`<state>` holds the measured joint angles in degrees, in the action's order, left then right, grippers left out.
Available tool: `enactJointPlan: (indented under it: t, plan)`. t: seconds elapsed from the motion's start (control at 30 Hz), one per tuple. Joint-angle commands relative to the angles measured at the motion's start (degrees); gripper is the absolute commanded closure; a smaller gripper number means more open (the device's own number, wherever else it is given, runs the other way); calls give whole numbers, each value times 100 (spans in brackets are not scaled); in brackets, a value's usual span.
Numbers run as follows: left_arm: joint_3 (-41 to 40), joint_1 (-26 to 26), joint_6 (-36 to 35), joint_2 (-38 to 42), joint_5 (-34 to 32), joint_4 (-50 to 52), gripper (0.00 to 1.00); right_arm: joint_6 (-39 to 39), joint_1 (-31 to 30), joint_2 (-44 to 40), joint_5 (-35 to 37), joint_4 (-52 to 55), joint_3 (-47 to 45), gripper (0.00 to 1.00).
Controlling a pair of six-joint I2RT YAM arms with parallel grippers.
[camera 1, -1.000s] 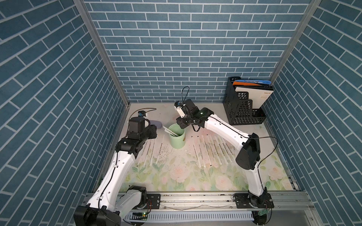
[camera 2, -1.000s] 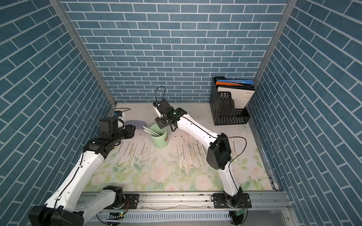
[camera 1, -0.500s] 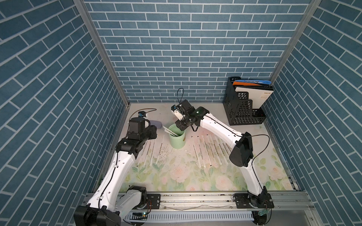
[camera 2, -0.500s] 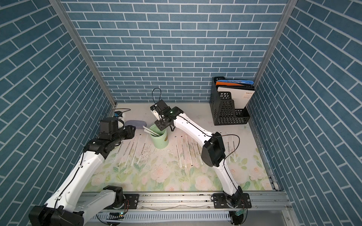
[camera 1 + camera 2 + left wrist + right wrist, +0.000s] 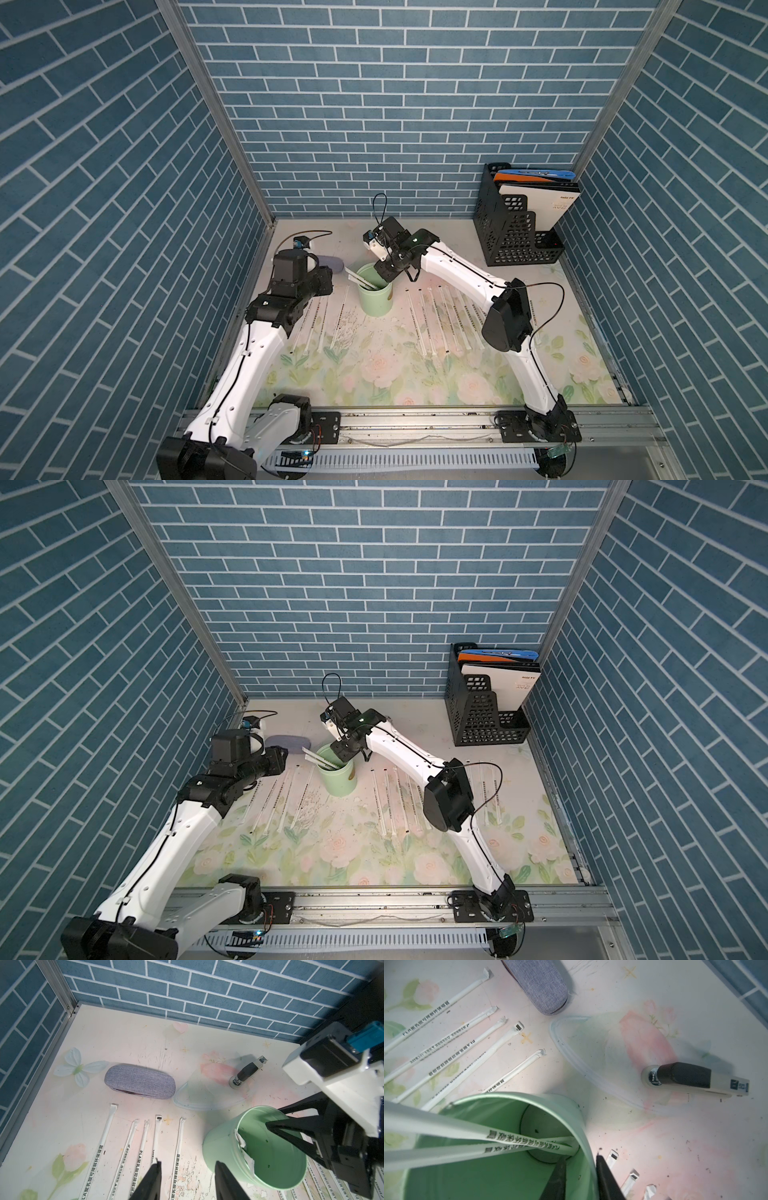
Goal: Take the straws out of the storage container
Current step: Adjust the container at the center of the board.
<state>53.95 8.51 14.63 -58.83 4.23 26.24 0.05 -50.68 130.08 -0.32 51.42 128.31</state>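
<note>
Three blue-brick walls [image 5: 395, 104] enclose a seemingly scuffed tabletop [image 5: 374, 386]

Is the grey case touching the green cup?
Apart. The left wrist view shows the grey case lying clear of the green cup, with bare table between them.
</note>
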Motion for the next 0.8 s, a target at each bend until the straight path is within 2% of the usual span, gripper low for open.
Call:
enactJointPlan:
  t: [0.0, 0.2, 0.47, 0.77]
  plan:
    - [-103, 19, -53, 78, 42, 22, 54, 101, 16, 89, -91, 44, 11, 89]
    - [-148, 19, -67, 152, 67, 35, 54, 473, 5, -307, -17, -206, -524, 100]
    - [-137, 19, -53, 310, 181, 23, 54, 1370, -108, -1016, 471, -293, -1289, 100]
    - [-104, 19, -25, 384, 421, -2, 54, 2999, -287, -2010, 922, -828, -2587, 100]
